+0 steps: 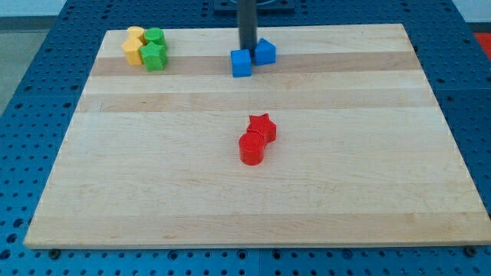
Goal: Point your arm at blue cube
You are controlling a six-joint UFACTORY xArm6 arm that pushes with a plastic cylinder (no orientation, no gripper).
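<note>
A blue cube (241, 64) sits near the view's top centre on the wooden board (253, 192). A second blue block (265, 51), with a peaked top, stands just to its upper right. My tip (248, 49) is the lower end of the dark rod coming down from the view's top. It stands between the two blue blocks, right behind the cube and at the left side of the peaked block. Whether it touches either one cannot be told.
A red star block (263, 126) and a red cylinder (251, 148) touch each other at the board's middle. Two yellow blocks (133, 46) and two green blocks (154, 49) cluster at the top left corner. Blue perforated table surrounds the board.
</note>
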